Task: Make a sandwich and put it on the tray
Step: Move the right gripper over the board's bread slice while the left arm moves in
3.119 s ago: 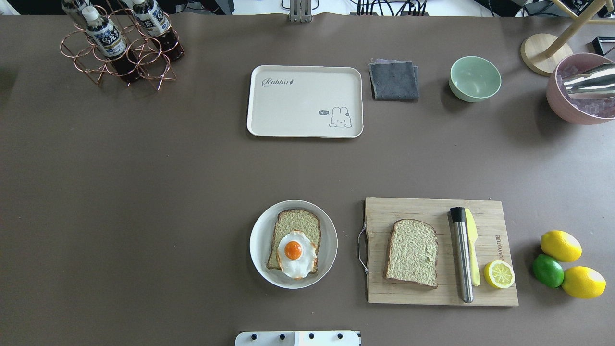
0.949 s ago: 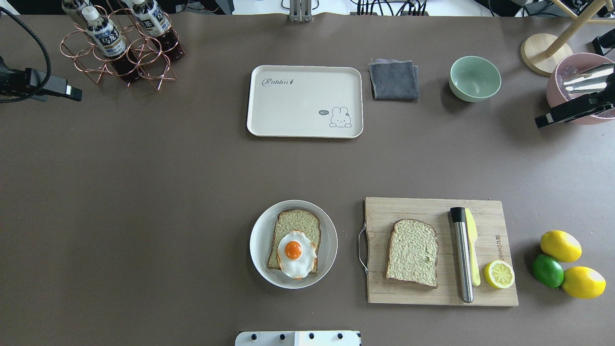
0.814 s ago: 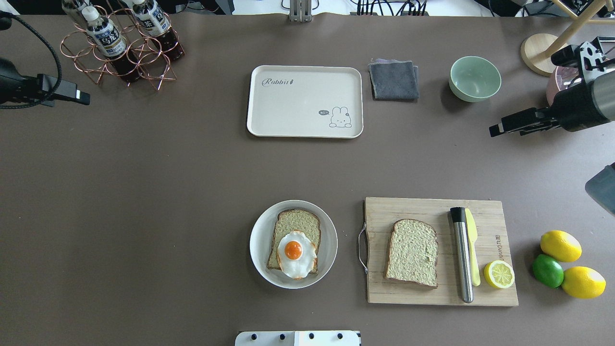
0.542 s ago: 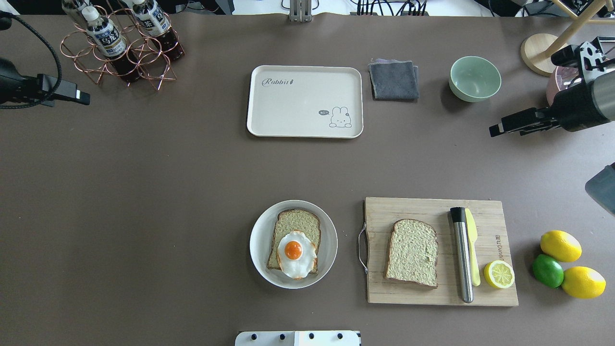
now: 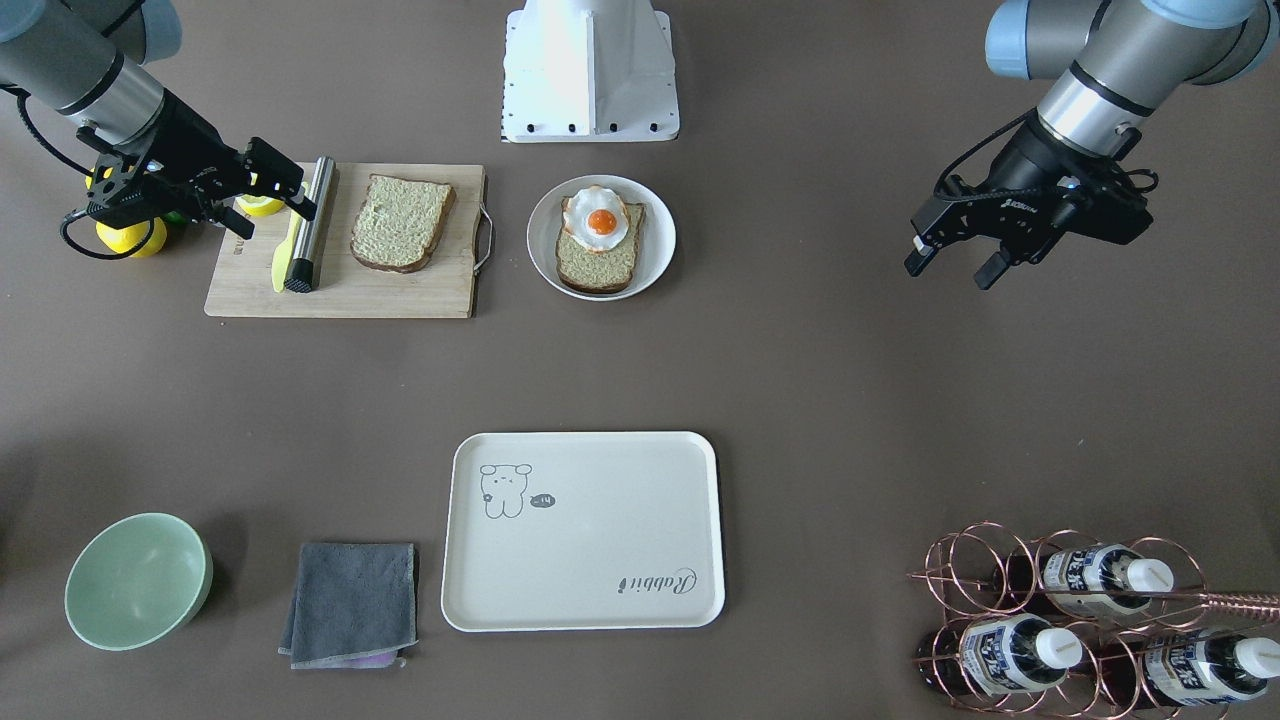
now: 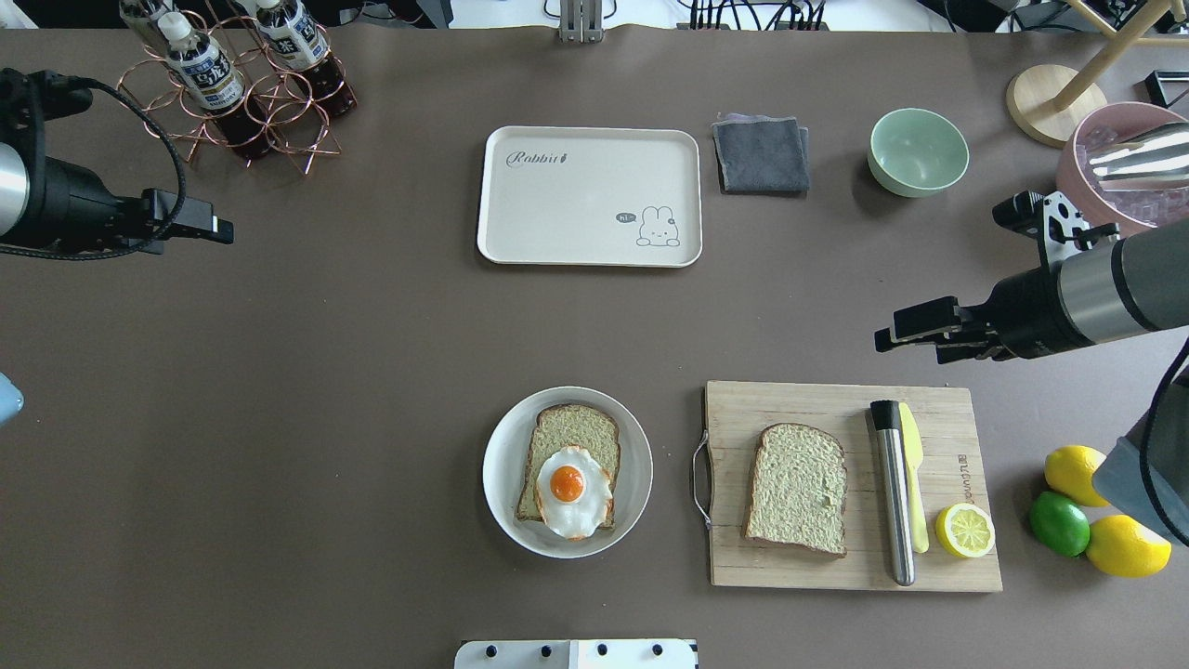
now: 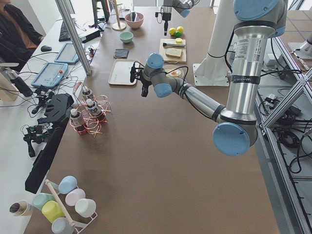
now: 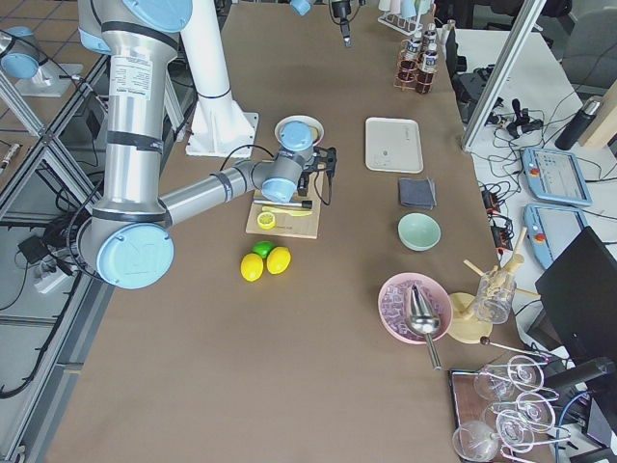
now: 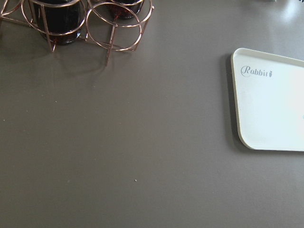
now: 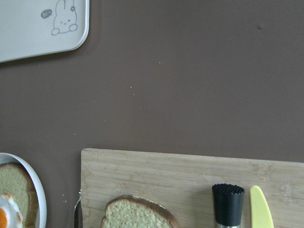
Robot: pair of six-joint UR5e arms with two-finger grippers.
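One bread slice (image 6: pixel 574 429) lies on a round white plate (image 6: pixel 502 465) with the fried egg (image 6: pixel 569 491) on top. The second slice (image 6: pixel 797 488) lies bare on the wooden cutting board (image 6: pixel 817 567). The cream tray (image 6: pixel 590 195) lies empty at the far middle; its corner shows in the right wrist view (image 10: pixel 38 28). My left gripper (image 5: pixel 948 272) is open and empty, in the air over bare table left of the tray. My right gripper (image 5: pixel 278 222) is open and empty, in the air over the board's far right edge.
A steel muddler (image 6: pixel 894 492), a yellow knife (image 6: pixel 913 483) and a lemon half (image 6: pixel 964 531) lie on the board. Lemons and a lime (image 6: pixel 1059 523) sit to its right. A grey cloth (image 6: pixel 762 153), green bowl (image 6: pixel 918 150), pink ice bowl (image 6: pixel 1105 200) and bottle rack (image 6: pixel 237 88) line the far side.
Both arms have come in from the table's sides. My right gripper has moved in and toward the cutting board's far edge. My left gripper has moved inward. The food has not moved.
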